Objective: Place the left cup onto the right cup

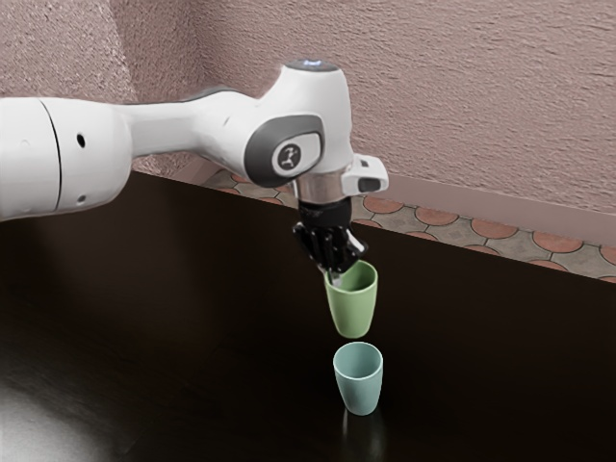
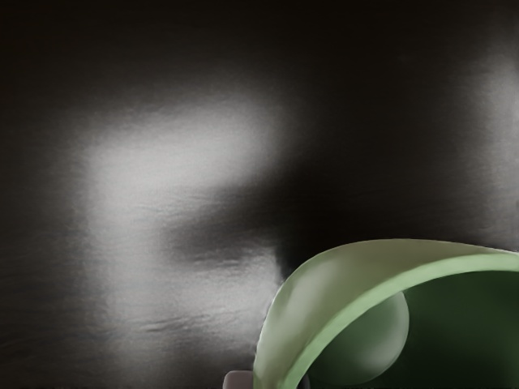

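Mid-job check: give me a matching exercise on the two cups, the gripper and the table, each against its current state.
1 green cup
2 blue cup
3 gripper
4 table

A stands upright on the table
B dark, glossy surface
C hangs in the air, upright
D shut on a cup's rim

Pairs: 1-C, 2-A, 3-D, 4-B
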